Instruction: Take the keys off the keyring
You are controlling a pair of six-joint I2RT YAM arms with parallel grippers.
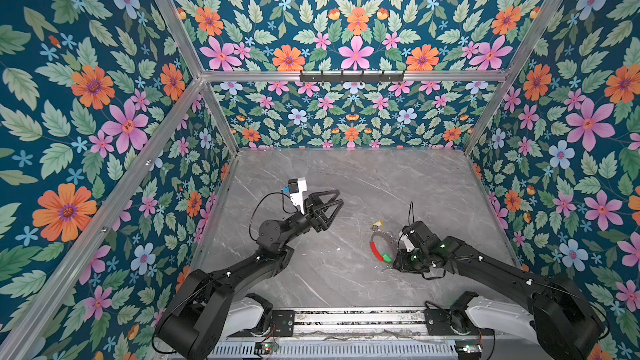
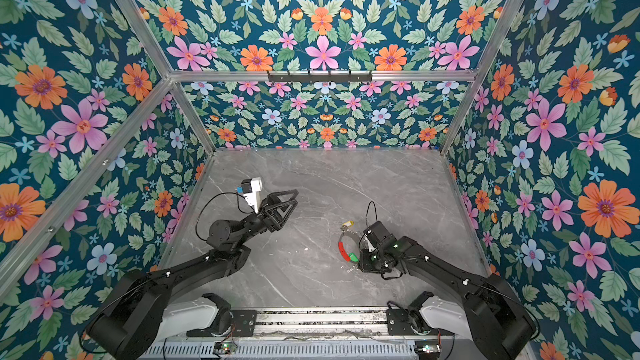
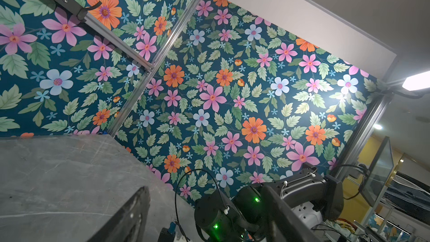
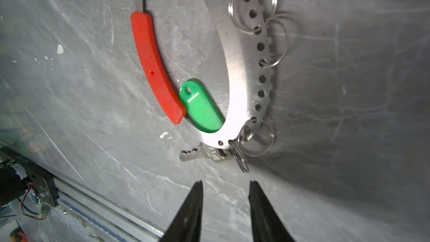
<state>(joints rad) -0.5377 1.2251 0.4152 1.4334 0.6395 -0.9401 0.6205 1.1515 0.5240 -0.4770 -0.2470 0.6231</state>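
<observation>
The keyring (image 4: 244,66) lies flat on the grey marble table (image 1: 329,174), right of centre: a metal crescent with holes, a red sleeve (image 4: 153,66) (image 1: 375,249) (image 2: 343,249) and several small silver rings (image 4: 253,10). In both top views it sits just left of my right wrist. A green key head (image 4: 201,110) rests inside the loop by the sleeve's end. A bare silver key (image 4: 200,154) pokes out under the crescent's tip. A yellow key head (image 1: 378,225) lies at the far end. My right gripper (image 4: 226,182) hovers open just short of the silver key. My left gripper (image 1: 337,199) (image 3: 206,187) is open, empty, raised mid-table.
Flowered walls with aluminium posts close in three sides. A black hook rail (image 1: 351,76) hangs on the back wall. A metal rail (image 1: 346,320) runs along the front edge between the two arm bases. The right arm (image 3: 302,189) shows in the left wrist view.
</observation>
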